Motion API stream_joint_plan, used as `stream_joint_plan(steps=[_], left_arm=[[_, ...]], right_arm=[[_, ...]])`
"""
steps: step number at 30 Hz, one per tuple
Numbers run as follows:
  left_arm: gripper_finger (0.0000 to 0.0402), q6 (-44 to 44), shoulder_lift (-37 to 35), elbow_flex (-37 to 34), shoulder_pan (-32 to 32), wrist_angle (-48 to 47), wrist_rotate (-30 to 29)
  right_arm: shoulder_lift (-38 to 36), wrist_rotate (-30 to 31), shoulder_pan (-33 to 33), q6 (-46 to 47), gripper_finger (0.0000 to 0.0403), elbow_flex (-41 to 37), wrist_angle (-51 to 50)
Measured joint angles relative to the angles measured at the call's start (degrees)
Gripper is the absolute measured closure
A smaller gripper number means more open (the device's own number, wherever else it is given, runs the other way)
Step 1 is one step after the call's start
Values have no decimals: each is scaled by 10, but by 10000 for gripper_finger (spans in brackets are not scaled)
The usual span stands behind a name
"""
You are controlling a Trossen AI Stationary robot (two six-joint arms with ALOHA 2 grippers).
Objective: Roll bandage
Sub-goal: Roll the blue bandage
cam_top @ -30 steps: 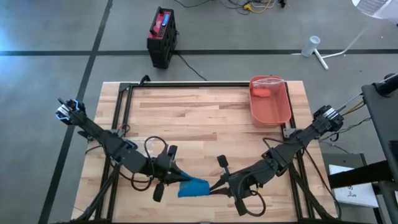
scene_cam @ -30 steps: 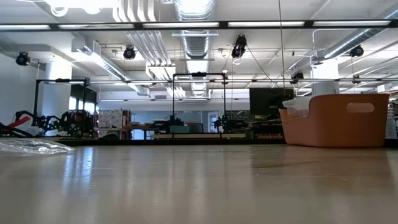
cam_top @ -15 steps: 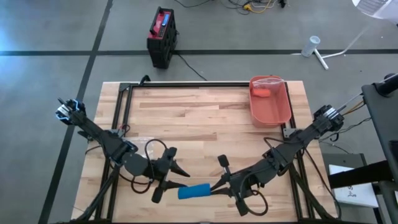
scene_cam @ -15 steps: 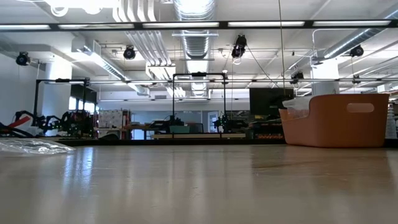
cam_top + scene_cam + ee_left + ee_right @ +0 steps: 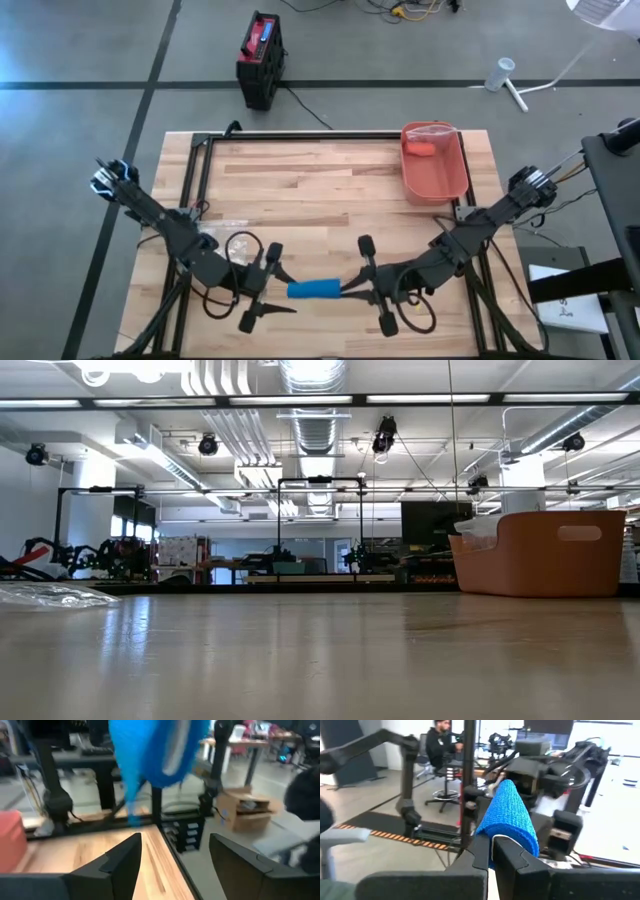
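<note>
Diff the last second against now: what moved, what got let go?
The left gripper let go of the blue bandage, opened and backed off slightly. The right gripper kept its hold on the other end, and the bandage now lies as a tighter roll. The orange bin stayed put.

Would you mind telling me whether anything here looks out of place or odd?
Nothing stands out. The blue bandage roll is held level by the shut right pincer, the left pincer is open beside it, and the orange bin sits squarely.
</note>
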Motion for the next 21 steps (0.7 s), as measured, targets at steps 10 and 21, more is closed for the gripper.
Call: stream_joint_plan(steps=[10,21], left_arm=[[193,102,24,-76,3,230,-77],[182,155,25,-72,3,273,-77]], right_arm=[[-3,8,-3,0,400,0,0],[-3,8,-22,9,400,0,-5]])
